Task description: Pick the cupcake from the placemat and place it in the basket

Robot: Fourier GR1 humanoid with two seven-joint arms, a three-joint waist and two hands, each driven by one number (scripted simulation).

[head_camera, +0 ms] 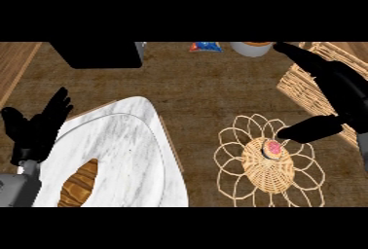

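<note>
Down at the near edge, a white marbled slab (119,155) with a brown wood patch fills the lower left of the brown woven-look counter (201,92). Beside it the left robot hand (36,129) sits parked at the left edge, fingers up and spread, holding nothing.

Over to the right now: the round wicker placemat (267,163) with its looped petal border, and right at its centre the small pink-topped cupcake (274,149), sitting on the weave. The right robot hand (316,127) is there too, thumb reaching in toward the cupcake and the other fingers stretched away toward the far edge. The hand is spread apart, not closed on anything, and the thumb tip looks just beside the cupcake; contact I can't confirm.

Behind that hand, at the right edge, is the woven wicker basket (305,82), partly hidden, nothing visible inside it. Farther back: a black box-like block (101,54), a small blue-and-red packet (205,46) and a pale round pot (251,48).

My read: 0 of 2 steps done. The grasp is not yet made, and the lift and carry to the basket remain. The packet's print is too small to read.
</note>
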